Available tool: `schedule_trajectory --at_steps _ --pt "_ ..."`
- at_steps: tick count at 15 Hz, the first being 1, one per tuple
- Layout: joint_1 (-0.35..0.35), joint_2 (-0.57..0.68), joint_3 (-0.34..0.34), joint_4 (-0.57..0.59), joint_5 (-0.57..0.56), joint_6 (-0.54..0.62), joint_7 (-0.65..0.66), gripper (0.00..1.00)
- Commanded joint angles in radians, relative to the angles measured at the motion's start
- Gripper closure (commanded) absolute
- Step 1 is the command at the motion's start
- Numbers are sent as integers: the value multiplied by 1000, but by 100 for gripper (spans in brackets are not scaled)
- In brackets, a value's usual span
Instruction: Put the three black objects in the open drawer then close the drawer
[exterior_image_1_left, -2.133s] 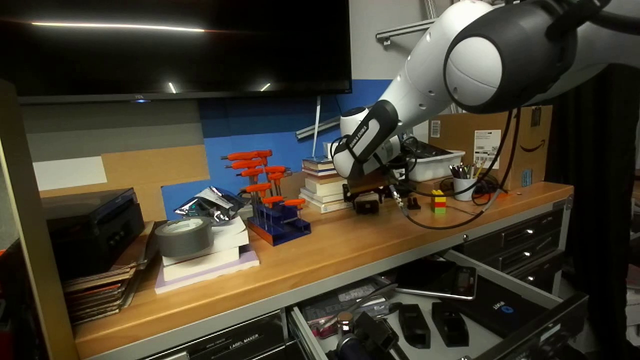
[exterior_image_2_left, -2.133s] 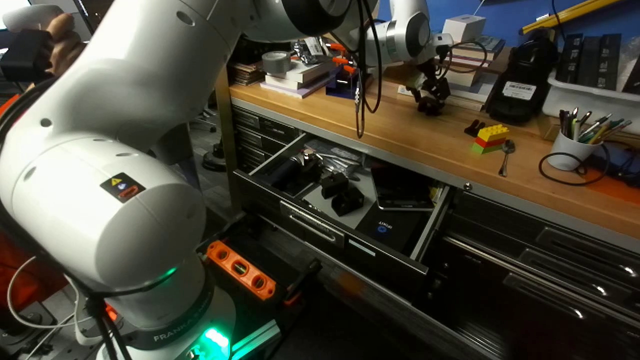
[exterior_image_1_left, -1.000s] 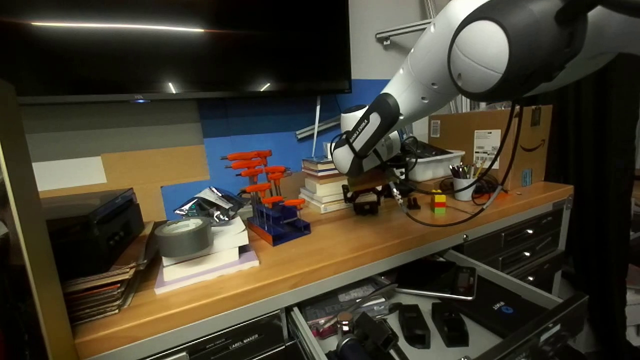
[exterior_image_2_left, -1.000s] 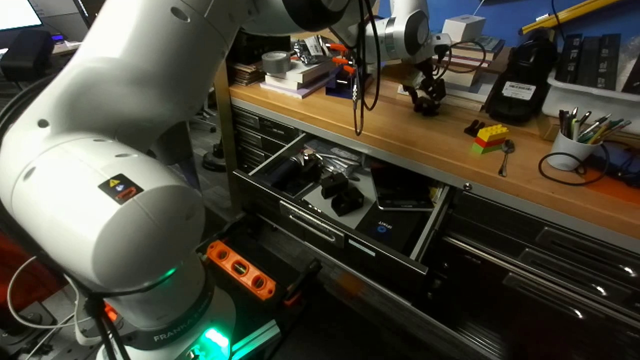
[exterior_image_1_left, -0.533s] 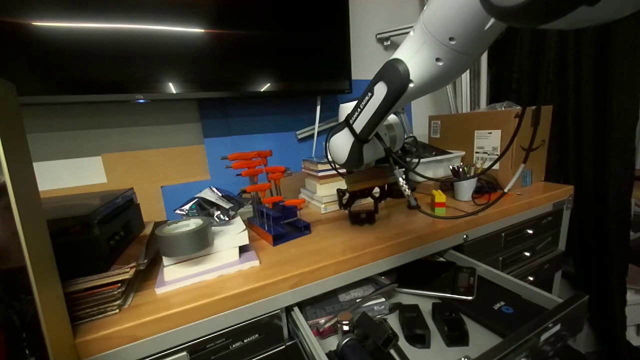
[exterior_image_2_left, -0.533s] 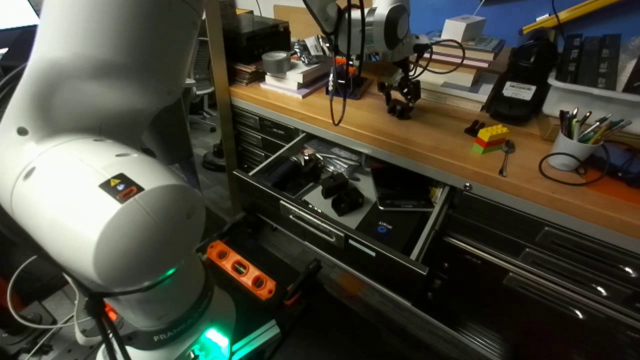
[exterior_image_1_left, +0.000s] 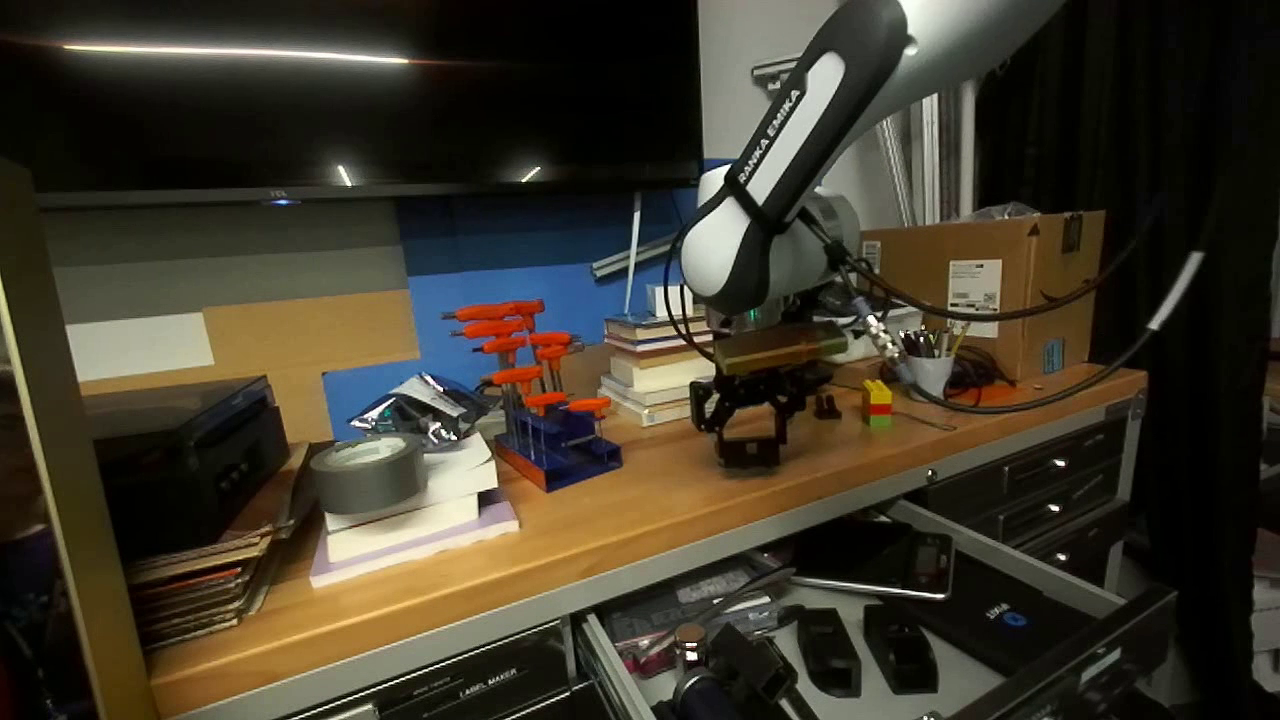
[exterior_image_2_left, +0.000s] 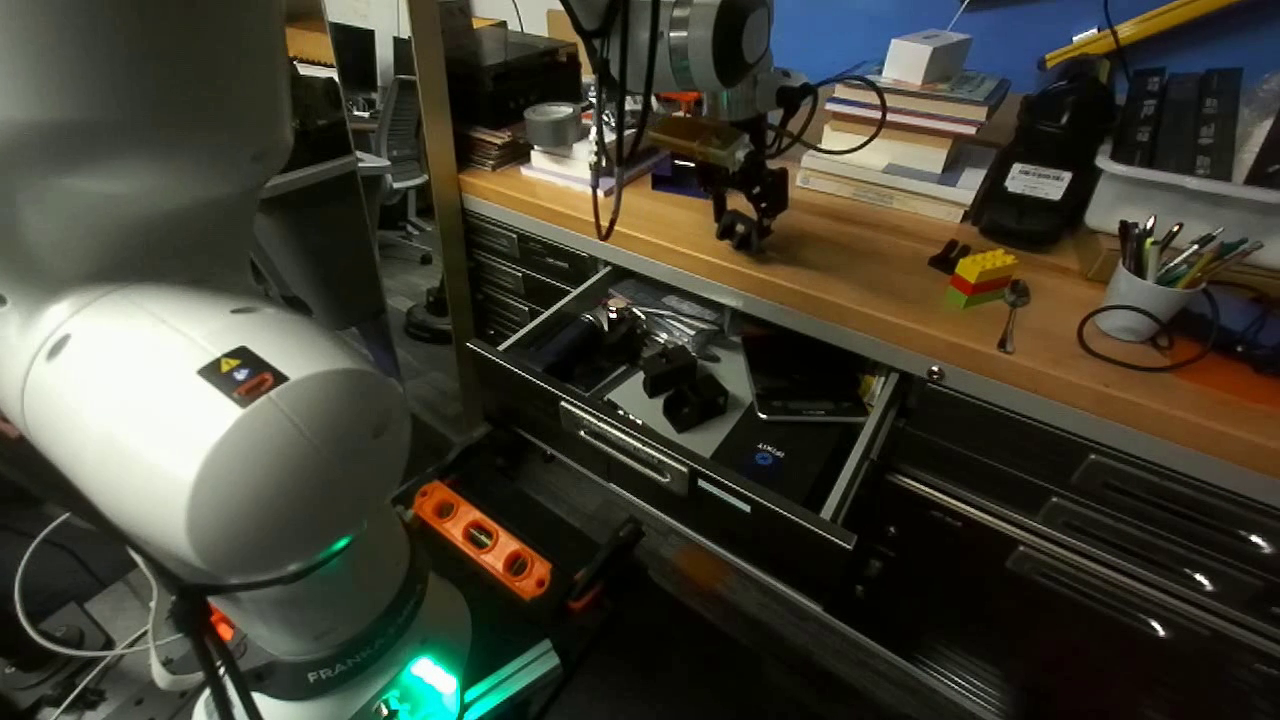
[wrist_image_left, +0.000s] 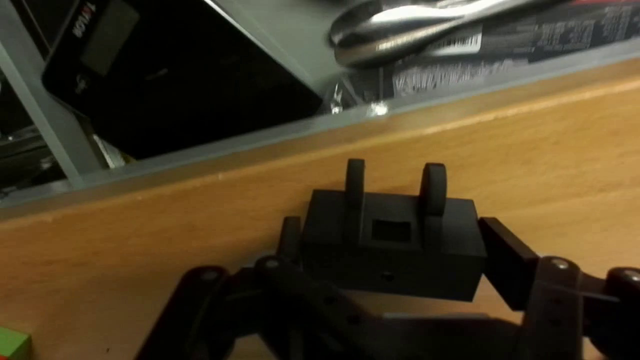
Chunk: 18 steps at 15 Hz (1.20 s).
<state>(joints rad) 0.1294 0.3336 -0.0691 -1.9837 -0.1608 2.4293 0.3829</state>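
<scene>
My gripper (wrist_image_left: 395, 245) is shut on a black object (wrist_image_left: 435, 210), a block with two upright prongs, its pads against the block's two ends. In both exterior views the gripper (exterior_image_1_left: 748, 430) and this block hang over the wooden bench top (exterior_image_2_left: 840, 270), behind the drawer. The drawer (exterior_image_2_left: 540, 408) stands pulled out below the bench edge. Inside it lie the other black objects, one (exterior_image_2_left: 668, 370) right beside another (exterior_image_2_left: 697, 402); they also show in an exterior view as a black piece (exterior_image_1_left: 827, 650) and its neighbour (exterior_image_1_left: 898, 648).
The drawer also holds a black scale (wrist_image_left: 200, 85), a dark flat box (exterior_image_2_left: 790, 450) and metal tools. On the bench stand a red-orange tool rack (exterior_image_1_left: 555, 440), books (exterior_image_1_left: 650, 375), toy bricks (exterior_image_2_left: 980, 275), a spoon (exterior_image_2_left: 1010, 315), a small black pronged piece (exterior_image_2_left: 948, 257) and a pen cup (exterior_image_2_left: 1145, 300).
My gripper has come away from the book stack toward the bench's front edge, carrying the black block with it. The grip has closed on the block. The drawer and its contents have not moved.
</scene>
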Motion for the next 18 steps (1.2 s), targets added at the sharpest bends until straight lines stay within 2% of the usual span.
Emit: schedule_trajectory --at_steps 1,5,9,13,18 --pt "-11 -209 39 -252 43 23 -34 38" --pt "-8 -343 86 -457 86 40 -36 38" --pt "-3 -413 134 -618 102 100 6 38" --pt "-7 -392 171 -714 39 214 109 38" --pt "-10 -311 176 -746 -1 324 194 38"
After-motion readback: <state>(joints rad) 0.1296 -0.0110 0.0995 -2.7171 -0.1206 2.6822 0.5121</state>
